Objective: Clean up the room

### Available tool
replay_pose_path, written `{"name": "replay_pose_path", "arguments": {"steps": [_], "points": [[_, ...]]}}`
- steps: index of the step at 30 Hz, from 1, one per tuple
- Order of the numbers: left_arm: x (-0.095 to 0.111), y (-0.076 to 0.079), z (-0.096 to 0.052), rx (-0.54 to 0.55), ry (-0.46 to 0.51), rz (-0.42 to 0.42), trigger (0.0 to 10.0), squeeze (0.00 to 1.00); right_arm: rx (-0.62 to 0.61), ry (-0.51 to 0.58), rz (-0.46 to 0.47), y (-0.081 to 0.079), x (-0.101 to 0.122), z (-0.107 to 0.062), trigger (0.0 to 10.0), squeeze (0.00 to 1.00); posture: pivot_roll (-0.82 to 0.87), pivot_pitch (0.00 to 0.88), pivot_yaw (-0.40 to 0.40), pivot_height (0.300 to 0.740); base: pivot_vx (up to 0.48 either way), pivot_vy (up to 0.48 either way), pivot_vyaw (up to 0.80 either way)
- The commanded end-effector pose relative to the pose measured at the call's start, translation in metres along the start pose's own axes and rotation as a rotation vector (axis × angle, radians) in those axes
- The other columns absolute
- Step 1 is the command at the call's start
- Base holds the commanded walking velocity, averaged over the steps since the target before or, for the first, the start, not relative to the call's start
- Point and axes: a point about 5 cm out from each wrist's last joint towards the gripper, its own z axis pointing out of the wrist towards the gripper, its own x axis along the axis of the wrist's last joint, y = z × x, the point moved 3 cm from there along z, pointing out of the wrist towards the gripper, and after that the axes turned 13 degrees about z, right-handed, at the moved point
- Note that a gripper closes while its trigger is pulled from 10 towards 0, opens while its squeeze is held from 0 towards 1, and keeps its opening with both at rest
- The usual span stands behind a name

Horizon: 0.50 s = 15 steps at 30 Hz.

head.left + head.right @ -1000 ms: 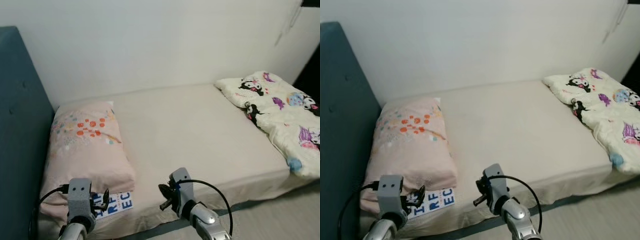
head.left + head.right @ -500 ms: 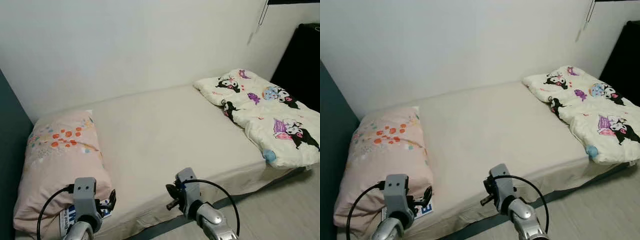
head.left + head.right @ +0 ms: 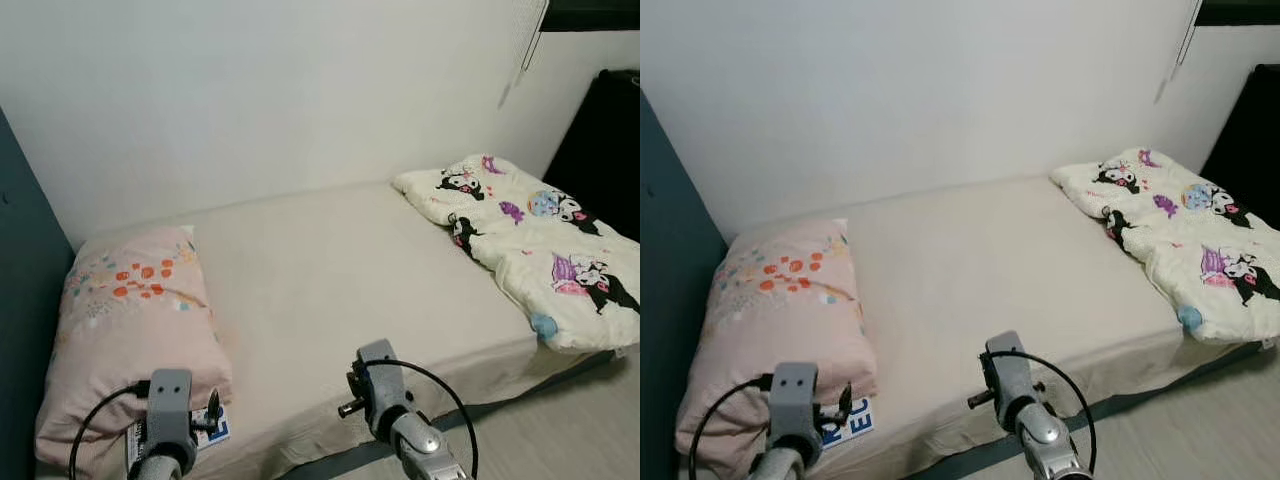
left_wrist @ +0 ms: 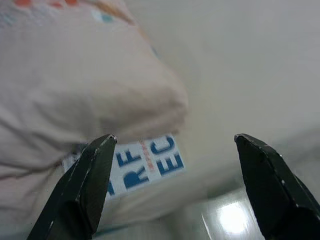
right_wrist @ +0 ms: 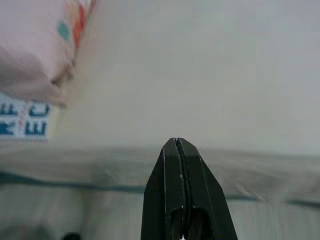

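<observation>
A bed with a cream sheet (image 3: 340, 270) stands against the white wall. A pink pillow (image 3: 130, 320) with orange dots lies at its left end. At the right end a white quilt (image 3: 540, 250) printed with cartoon figures lies crumpled. A white card with blue letters (image 4: 145, 162) sticks out from under the pillow at the bed's front edge. My left gripper (image 4: 175, 140) hovers open just before this card and the pillow's corner, holding nothing. My right gripper (image 5: 176, 142) is shut and empty, low before the middle of the bed's front edge.
A dark teal headboard (image 3: 15, 300) rises at the left. Black furniture (image 3: 600, 140) stands beyond the quilt at the right. Pale wood floor (image 3: 560, 430) shows at the lower right. A cord (image 3: 520, 50) hangs on the wall above the quilt.
The whole picture has shifted, so the camera has turned to the right and a little back. Both arms keep their low place before the bed, and nothing on it has moved.
</observation>
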Motion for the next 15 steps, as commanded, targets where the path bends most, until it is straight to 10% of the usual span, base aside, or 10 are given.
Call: {"name": "replay_pose_path", "arguments": {"steps": [1,7,15], "points": [[-0.003,0.003,0.000,-0.022,0.000,0.024,10.0,0.00,-0.010,-0.029,-0.010,0.001,-0.005,-0.001,10.0,0.00,0.06,0.000,-0.047,0.740,0.000,0.000,0.00],[-0.024,0.019,-0.005,-0.116,-0.095,0.037,10.0,0.00,-0.086,-0.159,-0.006,0.014,-0.033,-0.009,10.0,0.00,0.06,0.000,-0.051,0.740,0.000,0.000,0.00],[-0.042,-0.019,-0.011,0.181,-0.160,0.052,10.0,0.00,-0.488,-0.074,0.063,0.069,-0.028,-0.028,10.0,0.00,0.05,0.000,-0.048,0.740,0.000,0.000,0.00]]}}
